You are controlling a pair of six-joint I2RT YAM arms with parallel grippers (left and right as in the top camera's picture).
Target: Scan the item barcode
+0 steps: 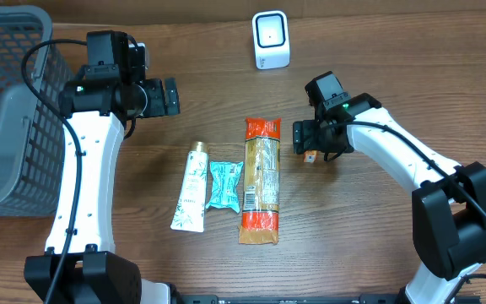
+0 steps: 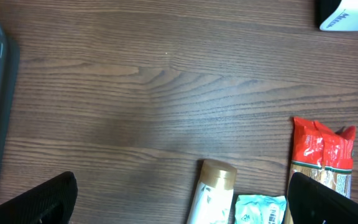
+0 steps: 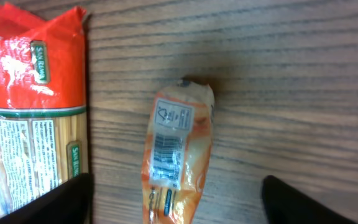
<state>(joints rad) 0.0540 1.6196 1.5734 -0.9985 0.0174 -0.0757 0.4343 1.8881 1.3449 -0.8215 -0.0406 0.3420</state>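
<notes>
The grey basket [image 1: 7, 101] stands at the table's left edge. The left gripper [image 1: 173, 96] is fully spread and empty. The pasta packet [image 1: 260, 181] lies mid-table. Just beside it lies the small orange packet [image 3: 178, 146], barcode up, between the right gripper's [image 3: 178, 196] spread, non-contacting fingers.

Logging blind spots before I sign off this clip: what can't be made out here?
Overhead: orange packet mostly hidden under the right gripper.
Right wrist: its lower end cut off by the bottom edge; barcode digits too small to read.
Left wrist: scanner cut off at the top-right corner.
</notes>
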